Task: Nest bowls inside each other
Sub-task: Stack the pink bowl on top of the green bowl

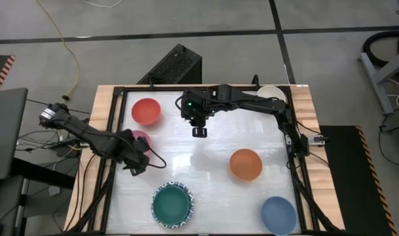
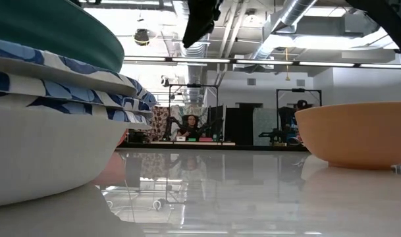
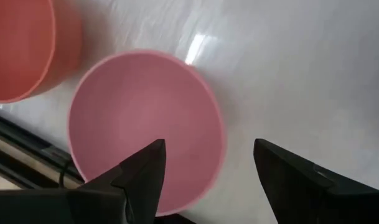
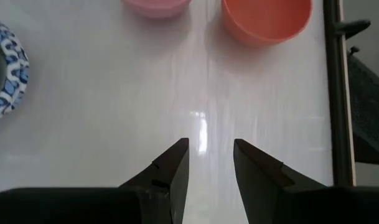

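A pink bowl (image 3: pixel 139 118) stands on the white table beside a red bowl (image 1: pixel 146 111) at the far left. My left gripper (image 3: pixel 208 149) hangs open over the pink bowl, pointing steeply down. One finger (image 3: pixel 145 168) is above the bowl's inside and the other (image 3: pixel 282 174) above the table outside its rim; I see no touch. In the high view the left gripper (image 1: pixel 135 162) covers part of the pink bowl (image 1: pixel 141 137). My right gripper (image 1: pixel 199 132) hangs open over the table's far middle, with only bare table between its fingers in its wrist view (image 4: pixel 211 146).
An orange bowl (image 1: pixel 245 164) stands right of centre and a blue bowl (image 1: pixel 278 215) at the near right corner. A green bowl (image 1: pixel 171 203) sits inside blue-patterned white bowls (image 2: pixel 55 99) near the front edge. A pale bowl (image 1: pixel 271 92) shows behind the right arm.
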Motion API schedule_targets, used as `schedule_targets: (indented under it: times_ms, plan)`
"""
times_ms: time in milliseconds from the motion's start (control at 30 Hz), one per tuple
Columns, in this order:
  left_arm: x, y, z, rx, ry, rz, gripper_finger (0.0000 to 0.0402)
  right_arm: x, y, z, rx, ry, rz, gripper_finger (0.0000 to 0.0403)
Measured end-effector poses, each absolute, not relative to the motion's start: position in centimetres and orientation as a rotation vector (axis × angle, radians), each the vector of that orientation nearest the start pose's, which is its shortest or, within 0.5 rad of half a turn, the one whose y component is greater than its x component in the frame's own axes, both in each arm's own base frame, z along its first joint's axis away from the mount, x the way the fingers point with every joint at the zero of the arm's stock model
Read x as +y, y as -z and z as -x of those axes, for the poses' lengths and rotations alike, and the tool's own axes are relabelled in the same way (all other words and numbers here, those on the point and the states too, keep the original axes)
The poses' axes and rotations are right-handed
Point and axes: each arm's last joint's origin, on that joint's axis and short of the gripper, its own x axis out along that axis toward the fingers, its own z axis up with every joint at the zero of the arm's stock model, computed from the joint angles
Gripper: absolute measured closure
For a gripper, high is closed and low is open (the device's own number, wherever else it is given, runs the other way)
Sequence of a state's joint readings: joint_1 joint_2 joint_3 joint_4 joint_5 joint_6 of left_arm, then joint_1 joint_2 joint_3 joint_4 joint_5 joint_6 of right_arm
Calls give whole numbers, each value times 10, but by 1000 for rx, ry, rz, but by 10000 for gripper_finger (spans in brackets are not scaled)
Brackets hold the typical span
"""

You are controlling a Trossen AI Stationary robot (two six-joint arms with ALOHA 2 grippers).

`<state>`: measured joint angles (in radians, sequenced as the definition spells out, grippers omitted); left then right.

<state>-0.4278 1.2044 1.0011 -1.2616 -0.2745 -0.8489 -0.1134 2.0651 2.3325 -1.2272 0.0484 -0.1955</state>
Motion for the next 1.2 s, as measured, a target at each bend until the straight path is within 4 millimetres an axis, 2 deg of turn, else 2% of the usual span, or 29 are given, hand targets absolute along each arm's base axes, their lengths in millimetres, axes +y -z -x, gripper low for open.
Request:
schedule_targets:
  times_ms: [233,467,600,733,933,1067,1200]
  plan:
    - [-70,-241,-170,1266,-415,295,168,-49,-376,-414,1026,48,145,257]
    - [-65,-212,-158,1332,-459,295,168,-49,-376,-413,1040,48,140,257]
    - [-66,-197,-156,1358,-416,318,179,-49,-376,-413,1041,49,139,257]
    - [-65,-185,-151,1397,-406,331,231,-49,-375,-413,1041,57,125,257]
    - [-65,-184,-151,1378,-428,340,379,-49,-375,-412,1044,73,97,257]
    - [-65,-188,-155,1331,-459,356,397,-51,-375,-412,1044,81,90,257]
    - [-67,-201,-162,1270,-458,361,401,-52,-375,-412,1044,85,89,257]
